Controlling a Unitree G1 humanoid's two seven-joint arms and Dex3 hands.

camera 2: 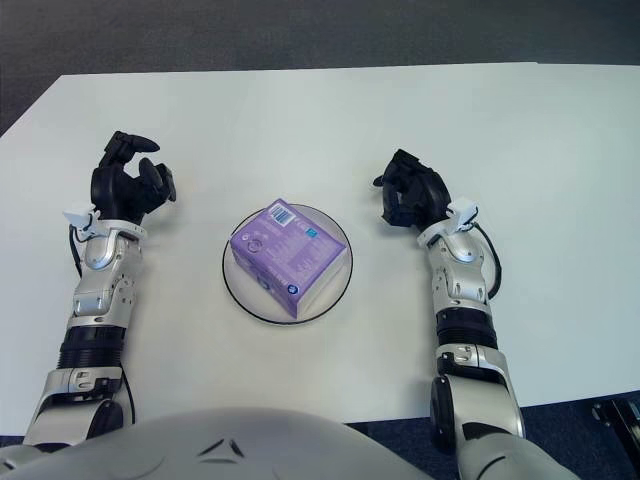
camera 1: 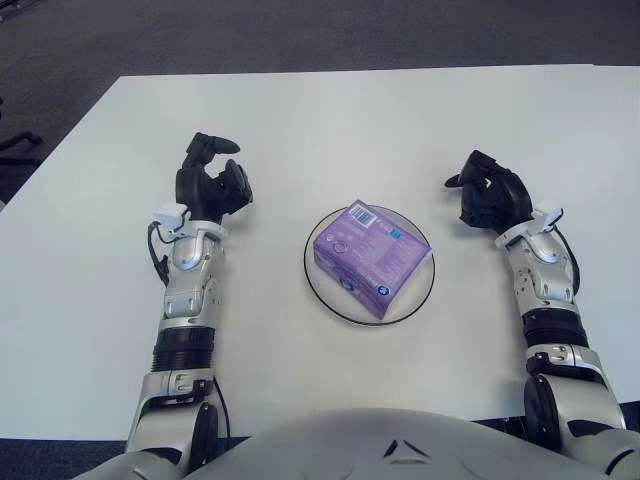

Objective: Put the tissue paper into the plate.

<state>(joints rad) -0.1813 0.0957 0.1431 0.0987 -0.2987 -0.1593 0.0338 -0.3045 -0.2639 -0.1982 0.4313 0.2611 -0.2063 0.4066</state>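
Purple tissue pack already sits in the white plate on the surface, both hands, left hand and right hand, curled and holding nothing, so a careless swing could knock it out.

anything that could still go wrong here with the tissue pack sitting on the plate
1. The tissue pack fills most of the plate, with its near corner close to the rim, so a bump might slide it partly off.
2. The left hand and right hand show on either side of the plate, holding nothing; a careless inward sweep could knock the pack or shift the plate on the table.
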